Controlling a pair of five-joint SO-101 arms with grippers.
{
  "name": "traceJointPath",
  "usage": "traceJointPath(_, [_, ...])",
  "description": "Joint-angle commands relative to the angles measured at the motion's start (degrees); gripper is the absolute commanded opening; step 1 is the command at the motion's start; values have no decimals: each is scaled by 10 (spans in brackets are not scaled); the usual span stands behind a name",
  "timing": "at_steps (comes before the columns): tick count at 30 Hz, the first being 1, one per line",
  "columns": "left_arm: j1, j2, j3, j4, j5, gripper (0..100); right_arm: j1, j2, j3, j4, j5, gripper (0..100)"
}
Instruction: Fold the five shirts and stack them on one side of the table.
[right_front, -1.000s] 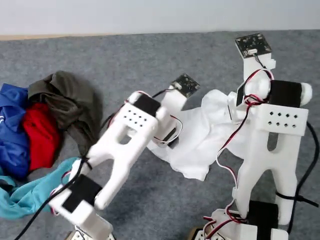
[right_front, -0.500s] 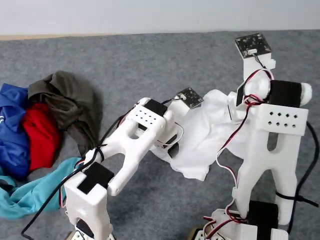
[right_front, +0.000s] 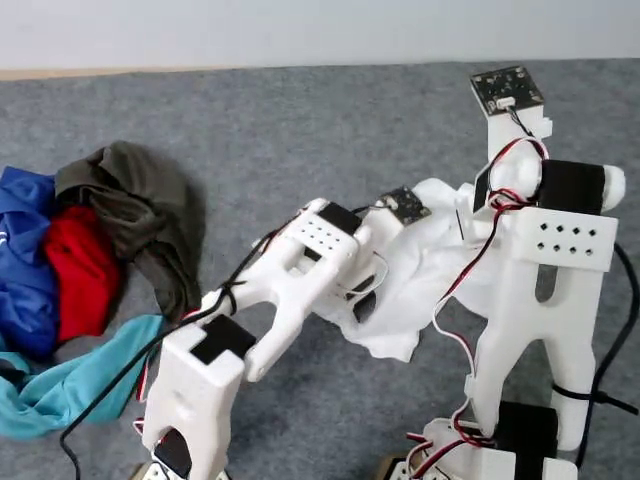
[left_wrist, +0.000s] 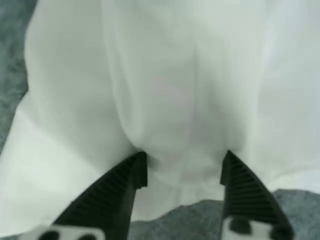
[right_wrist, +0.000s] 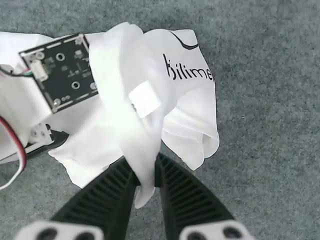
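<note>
White shirt (right_front: 410, 300), fold barely begun: right gripper (right_wrist: 147, 174) jaws clenched on it, left gripper (left_wrist: 184, 167) jaws parted astride it, due to close.

**Obstructed and Cropped Areas**

High view: the left arm (right_front: 290, 280) lies across the white shirt (right_front: 405, 300) and covers the cloth beneath it. The right arm (right_front: 540, 290) covers another part. Both arm bases are cut off by the bottom edge. The blue shirt (right_front: 25, 270) and teal shirt (right_front: 60, 390) run off the left edge. The red shirt (right_front: 80, 270) is partly buried between the blue shirt and the olive shirt (right_front: 140, 210).

Left wrist view: the white shirt is blurred and overruns the frame. The left gripper (left_wrist: 184, 162) is cropped at the frame edge.

Right wrist view: a fold hides part of the shirt's print. The right gripper (right_wrist: 147, 169) is cropped likewise.
</note>
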Motion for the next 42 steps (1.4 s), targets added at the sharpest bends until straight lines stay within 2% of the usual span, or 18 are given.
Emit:
traceJointPath(1, [5, 11, -48, 29, -1, 216, 7, -22, -4, -5, -3, 10])
traceJointPath(12, [55, 10, -115, 92, -1, 51, 7, -22, -4, -5, -3, 10])
traceJointPath(22, [33, -64, -189, 158, -1, 3, 7, -52, -4, -6, -3, 10])
traceJointPath(26, [-1, -106, -208, 188, -1, 2, 7, -52, -4, -6, -3, 10])
traceJointPath(31, [-84, -193, -281, 232, -1, 2, 7, -76, -5, -9, -3, 10])
traceJointPath(35, [-144, -259, -322, 236, -1, 2, 7, -116, -5, -31, -3, 10])
traceJointPath(42, [-184, -350, -337, 236, -3, 3, 7, -160, -5, -43, -3, 10])
